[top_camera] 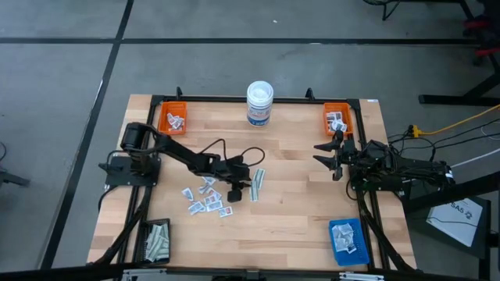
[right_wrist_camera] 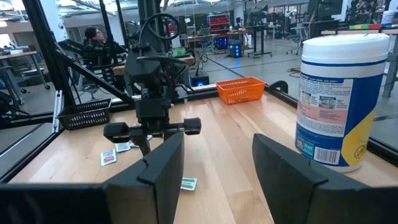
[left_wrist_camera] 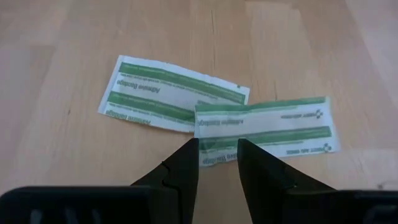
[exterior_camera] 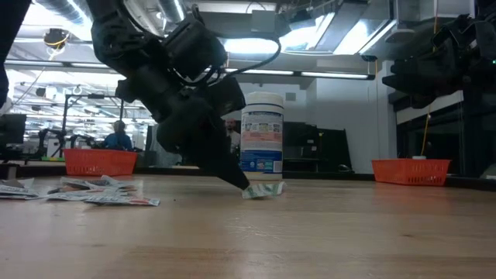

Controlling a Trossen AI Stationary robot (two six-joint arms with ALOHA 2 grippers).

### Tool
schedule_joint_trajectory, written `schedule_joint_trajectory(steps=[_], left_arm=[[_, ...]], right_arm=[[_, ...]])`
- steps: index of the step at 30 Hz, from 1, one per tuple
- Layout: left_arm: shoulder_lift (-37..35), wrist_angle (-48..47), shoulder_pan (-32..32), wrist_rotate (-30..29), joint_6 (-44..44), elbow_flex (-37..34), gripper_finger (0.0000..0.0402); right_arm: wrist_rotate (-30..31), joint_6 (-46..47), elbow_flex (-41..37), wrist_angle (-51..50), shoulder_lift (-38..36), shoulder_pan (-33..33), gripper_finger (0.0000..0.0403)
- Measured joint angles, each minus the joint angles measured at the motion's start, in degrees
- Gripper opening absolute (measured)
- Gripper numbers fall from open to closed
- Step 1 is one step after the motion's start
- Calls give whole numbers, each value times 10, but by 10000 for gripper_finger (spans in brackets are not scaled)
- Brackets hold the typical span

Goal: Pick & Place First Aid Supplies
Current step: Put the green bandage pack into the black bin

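Left gripper (left_wrist_camera: 217, 163) slightly parted, tips down on two green strips (left_wrist_camera: 261, 127), gripping neither. Right gripper (top_camera: 326, 154) open, at table's 3 o'clock.

1. Two strips (left_wrist_camera: 264, 127) are showing white paper with green bands and small green print
2. The packets (top_camera: 205, 200) are looking white with blue-grey print
3. The table (top_camera: 297, 195) is showing light wood planks
4. The tub (top_camera: 259, 103) is appearing white with a blue label
5. Two trays (top_camera: 173, 117) are glowing orange, one tray (top_camera: 348, 240) is being blue, one basket (top_camera: 156, 241) is looking black
6. Both arms are appearing dark
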Motion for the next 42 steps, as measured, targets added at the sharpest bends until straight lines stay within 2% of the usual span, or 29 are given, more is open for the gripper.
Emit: schedule_joint_trajectory(steps=[11,14,19,24,32,42], left_arm=[[5,-9,0,-3,-6,0,101],[12,-10,0,-19,-20,1,80],[56,9,0,-21,-41,24,14],[77,9,0,-21,-41,48,2],[22,-41,-11,-20,-24,43,1],[-73,-101,-48,-53,-4,44,1]], right_arm=[[0,0,0,0,0,0,191],[0,0,0,0,0,0,191],[0,0,0,0,0,0,191],[0,0,0,0,0,0,191],[0,0,0,0,0,0,191],[0,0,0,0,0,0,191]])
